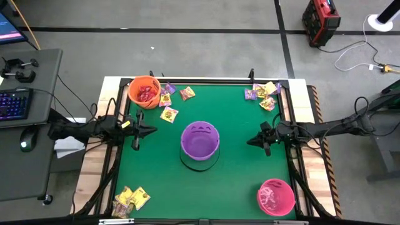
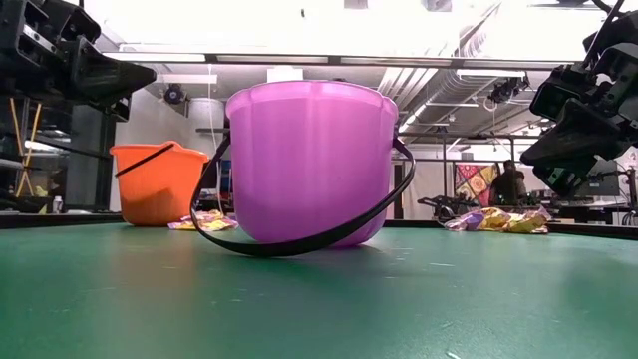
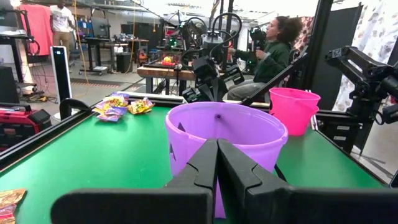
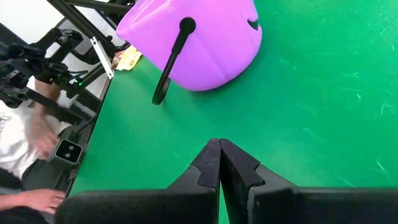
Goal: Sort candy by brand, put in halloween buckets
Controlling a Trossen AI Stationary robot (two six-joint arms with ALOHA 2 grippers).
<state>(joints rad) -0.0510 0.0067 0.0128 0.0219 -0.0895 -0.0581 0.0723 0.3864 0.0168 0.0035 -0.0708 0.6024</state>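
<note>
A workshop with benches, seated people and a grey floor is seen around the green worktop (image 1: 231, 181). Three buckets are counted: the purple bucket (image 1: 200, 140) at the middle, taken as landmark, the orange bucket (image 1: 144, 91) toward the far left corner from it, and the pink bucket (image 1: 275, 196) toward the near right corner.

Sorting is judged barely begun: some reddish candy (image 1: 146, 94) is seen in the orange bucket, while the purple bucket looks empty. Three loose clusters remain: beside the orange bucket (image 1: 170, 100), at the far right corner (image 1: 265, 95), and at the near left corner (image 1: 130, 200); single packets cannot be counted reliably.

The left gripper (image 1: 136, 130) and right gripper (image 1: 264, 140) flank the purple bucket, fingers pressed together, nothing held.
</note>
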